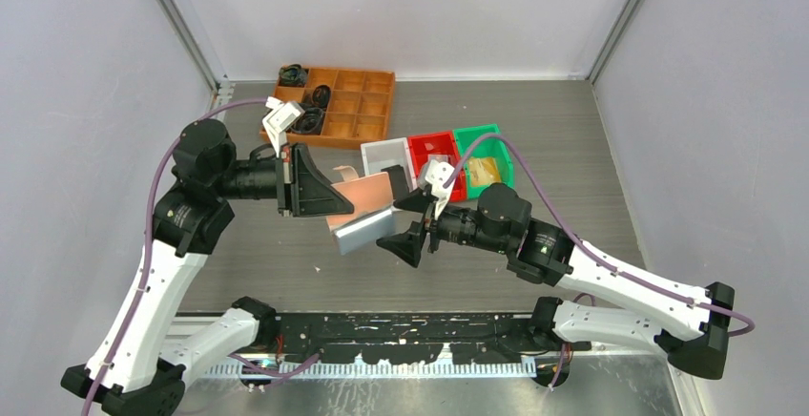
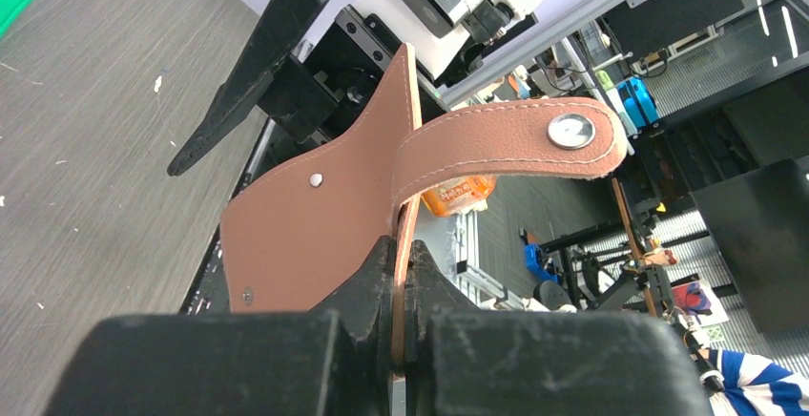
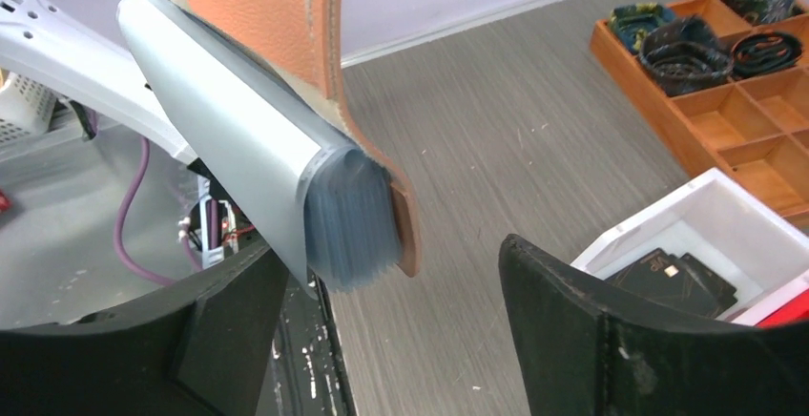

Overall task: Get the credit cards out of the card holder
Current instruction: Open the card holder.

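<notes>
Card holder [image 1: 365, 208] aloft over the middle of the counter [image 1: 591, 139], clear of its surface, between the two arms. Salmon-pink cover [image 2: 315, 235] opened out, seen edge-on from the left wrist. Left jaws clamped shut on the cover's near edge, the leather pinched flat between them. Snap tab [image 2: 506, 144] curling out sideways from the cover, its metal stud [image 2: 570, 131] facing the camera. Stack of clear bluish sleeves [image 3: 348, 216] hanging off the inner side of the cover [image 3: 258, 6], tilted down toward the near edge of the counter. Right jaws spread wide, holding nothing, one on each side of the sleeve stack's end. Stack closer to the jaw on the left of the right wrist view; touching it or just short of it, cannot tell. Well apart from the other jaw. Orange compartment tray [image 1: 355, 138] at the far left of the counter, dark items [image 1: 310, 120] in some of its cells nearest the left arm [image 1: 205, 163]. Beside it, toward the counter's far middle, a row of three small bins touching one another: white bin [image 1: 374, 154], red bin [image 1: 431, 139], green bin [image 1: 469, 135]. Yellow-tan packet [image 1: 483, 170] in the green one, black things [image 3: 682, 278] in the white one. Right arm [image 1: 506, 218] just near of the bins.
</notes>
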Available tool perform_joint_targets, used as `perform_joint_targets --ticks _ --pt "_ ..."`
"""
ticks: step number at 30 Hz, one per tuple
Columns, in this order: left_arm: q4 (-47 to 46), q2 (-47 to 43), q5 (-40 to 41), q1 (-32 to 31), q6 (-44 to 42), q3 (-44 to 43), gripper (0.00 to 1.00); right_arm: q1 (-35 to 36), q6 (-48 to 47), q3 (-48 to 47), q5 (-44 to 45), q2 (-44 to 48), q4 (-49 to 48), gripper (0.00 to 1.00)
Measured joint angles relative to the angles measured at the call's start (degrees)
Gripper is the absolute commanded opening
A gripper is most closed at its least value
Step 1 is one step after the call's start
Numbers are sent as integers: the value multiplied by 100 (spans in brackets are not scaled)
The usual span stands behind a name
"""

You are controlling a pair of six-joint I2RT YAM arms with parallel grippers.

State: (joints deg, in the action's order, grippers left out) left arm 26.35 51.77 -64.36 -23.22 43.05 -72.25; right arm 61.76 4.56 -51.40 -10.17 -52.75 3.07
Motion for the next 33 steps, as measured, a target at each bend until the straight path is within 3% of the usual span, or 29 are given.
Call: perform_joint_targets --ticks 5,9,13,18,26,28,30,33 --pt "-35 90 0 11 184 -61 0 4 -133 140 92 0 -433 60" --pt "-105 103 -20 31 302 -61 0 17 -120 140 -13 -72 -664 50" --pt "-129 105 -142 94 339 -61 0 17 74 79 -208 -289 -809 51" --pt "-160 105 -302 151 420 -61 0 17 354 68 -402 -321 -957 69" --pt "-168 188 -367 155 496 4 0 39 645 -74 -588 -310 -1784 69" --pt "-168 192 -389 155 505 11 0 39 695 -92 -610 -310 -1991 64" --pt "-168 190 -424 155 507 13 0 39 767 -92 -654 -313 -2127 50" --pt "-170 190 -490 155 522 15 0 42 876 -142 -732 -319 -2164 21"
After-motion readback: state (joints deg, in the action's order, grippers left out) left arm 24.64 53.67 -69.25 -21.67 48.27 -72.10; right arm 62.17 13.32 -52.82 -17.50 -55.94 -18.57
